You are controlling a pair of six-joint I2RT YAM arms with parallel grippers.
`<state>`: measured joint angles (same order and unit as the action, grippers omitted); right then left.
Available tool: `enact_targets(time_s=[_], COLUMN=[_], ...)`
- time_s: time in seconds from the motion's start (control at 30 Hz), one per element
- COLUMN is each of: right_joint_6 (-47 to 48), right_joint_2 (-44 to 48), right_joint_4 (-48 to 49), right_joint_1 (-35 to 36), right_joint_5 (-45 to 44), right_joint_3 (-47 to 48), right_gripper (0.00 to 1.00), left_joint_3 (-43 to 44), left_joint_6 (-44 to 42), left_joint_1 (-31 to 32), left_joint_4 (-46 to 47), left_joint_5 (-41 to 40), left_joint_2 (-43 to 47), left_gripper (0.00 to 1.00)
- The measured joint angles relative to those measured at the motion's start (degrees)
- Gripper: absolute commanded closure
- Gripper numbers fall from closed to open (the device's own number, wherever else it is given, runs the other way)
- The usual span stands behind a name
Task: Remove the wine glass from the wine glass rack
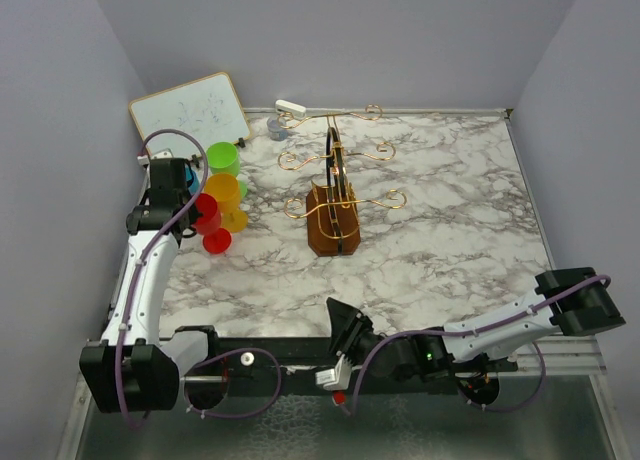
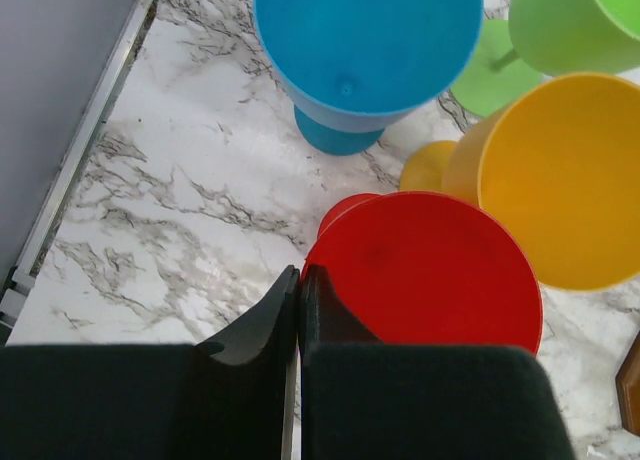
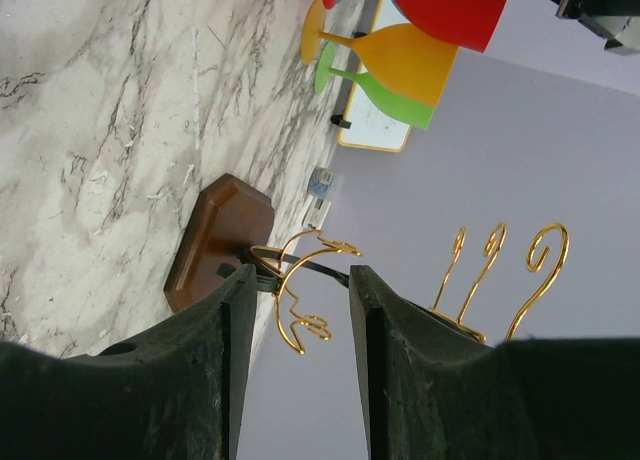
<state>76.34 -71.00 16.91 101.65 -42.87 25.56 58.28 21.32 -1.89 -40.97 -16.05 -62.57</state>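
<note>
Marble-patterned table (image 1: 450,230) carries all the items. The wine glass rack (image 1: 333,230) stands near its centre. In the top view every curled gold wire arm on the rack is bare.

The wine glass (image 2: 430,270), red and opaque, is well apart from the rack at the left side of the table. It sits in a tight cluster with a yellow glass (image 2: 565,180), a green glass (image 2: 570,20) and a blue glass (image 2: 365,40).

The left gripper (image 2: 300,275) is above the red rim with its fingers closed to a thin slit. One finger lies over the inside of the bowl and the other lies outside it, so the gripper appears to pinch the bowl wall. The wall itself cannot be seen inside the slit.

The right gripper (image 3: 298,280) is raised at the near edge of the table. Its fingers are spread and hold nothing.

Handling judgement:
- The glass looks like moulded plastic, so it is probably light, stiff and smooth.
- The thin wall may flex or slip under a pinch.
- The wide bowl on a narrow stem makes it top-heavy.
- The rim wall is the accessible grip point, because the neighbouring glasses crowd the stem.
</note>
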Motion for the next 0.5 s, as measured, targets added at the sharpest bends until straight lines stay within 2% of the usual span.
enact_targets(time_s=[0.33,0.5], right_joint_6=[-1.25,-1.62], right_joint_2=[1.09,1.73], right_joint_4=[-0.7,-1.03], right_joint_1=[0.0,0.0], right_joint_5=[-0.79,-1.2], right_joint_3=[0.63,0.63], right_gripper=[0.58,0.58], left_joint_3=[0.0,0.17], left_joint_6=[0.2,0.26], left_joint_1=[-1.44,-1.49], left_joint_4=[2.91,2.8], left_joint_5=[0.11,0.07], left_joint_2=[-4.39,-5.27], left_gripper=[0.91,0.69])
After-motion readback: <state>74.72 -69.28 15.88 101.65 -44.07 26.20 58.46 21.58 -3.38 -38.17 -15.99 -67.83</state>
